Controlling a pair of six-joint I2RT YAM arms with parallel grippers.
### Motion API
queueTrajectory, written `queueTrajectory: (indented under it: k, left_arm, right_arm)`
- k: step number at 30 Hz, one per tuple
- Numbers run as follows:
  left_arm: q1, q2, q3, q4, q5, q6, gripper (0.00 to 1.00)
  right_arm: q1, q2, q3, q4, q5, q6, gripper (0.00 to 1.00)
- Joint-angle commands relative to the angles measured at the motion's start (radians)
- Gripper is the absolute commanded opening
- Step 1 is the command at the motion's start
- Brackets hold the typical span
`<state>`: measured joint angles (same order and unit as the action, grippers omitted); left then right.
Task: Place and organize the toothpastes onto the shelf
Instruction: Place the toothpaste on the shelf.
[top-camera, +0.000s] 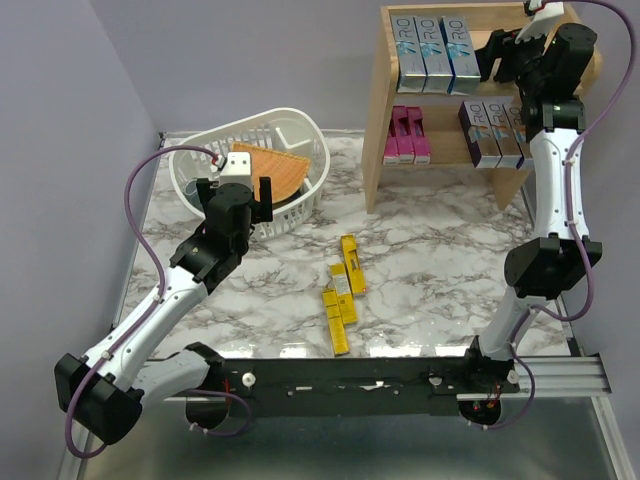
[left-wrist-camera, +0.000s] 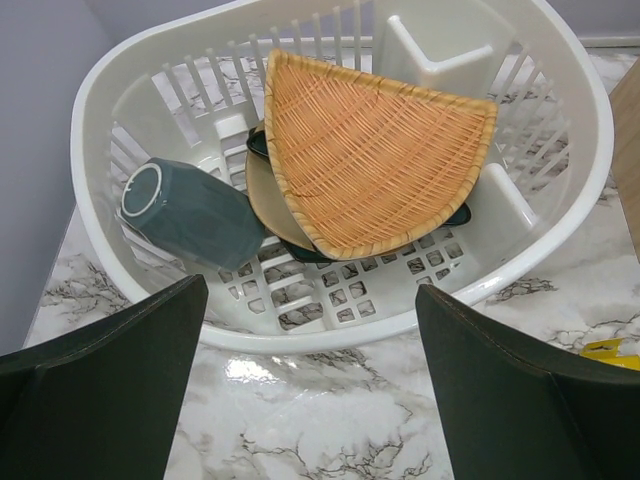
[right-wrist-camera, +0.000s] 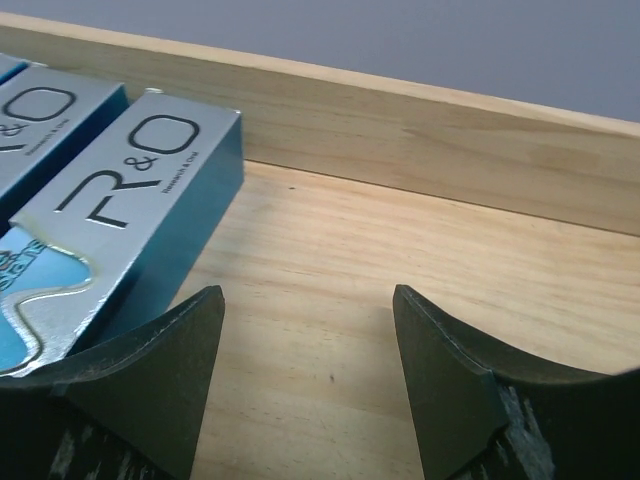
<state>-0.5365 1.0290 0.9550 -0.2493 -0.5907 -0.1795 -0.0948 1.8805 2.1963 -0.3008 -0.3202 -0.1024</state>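
The wooden shelf (top-camera: 376, 150) stands at the far right corner of the marble tabletop (top-camera: 440, 260). On its top tier three blue-silver cartons (top-camera: 437, 55) sit side by side towards the left end. The lower tier carries the magenta cartons (top-camera: 408, 135) at its left end and the purple-silver cartons (top-camera: 492, 130) at its right end. A few yellow cartons (top-camera: 338, 315) lie loose on the tabletop around its middle, nearer the near edge than the far one and well apart from the shelf.

The right claw (top-camera: 497, 58) is up at the top tier, just to the right of the blue-silver row. Its jaws stand partly apart with only bare wood between them, so it holds nothing. In the right wrist view one finger sits right beside the nearest blue-silver carton; whether they touch cannot be told.

The left claw (top-camera: 236, 190) hovers near the far left corner, facing the white slotted basket (top-camera: 190, 185). Its jaws are spread wide and hold nothing. Inside the basket an orange woven wedge (left-wrist-camera: 370, 160) leans over a pale dish, and a dark teal cup (left-wrist-camera: 190, 210) lies on its side at the left.
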Motion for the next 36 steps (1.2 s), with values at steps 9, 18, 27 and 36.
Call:
queueTrajectory:
  k: [9, 18, 27, 36]
  left_arm:
    - [0.007, -0.001, -0.007, 0.008, 0.020, 0.009, 0.99]
    - [0.009, -0.007, -0.007, 0.007, 0.015, 0.011, 0.99]
    - [0.009, -0.026, -0.001, -0.002, 0.023, 0.002, 0.99]
    - [0.009, -0.090, 0.005, -0.013, 0.043, -0.018, 0.99]
  right_arm:
    - [0.020, 0.032, 0.068, -0.043, -0.316, 0.001, 0.77]
    - [0.024, -0.007, -0.001, 0.020, -0.091, 0.030, 0.81]
    - [0.007, -0.153, -0.130, 0.057, 0.237, 0.044, 0.88]
    - [0.009, -0.466, -0.544, 0.131, 0.448, 0.170, 1.00]
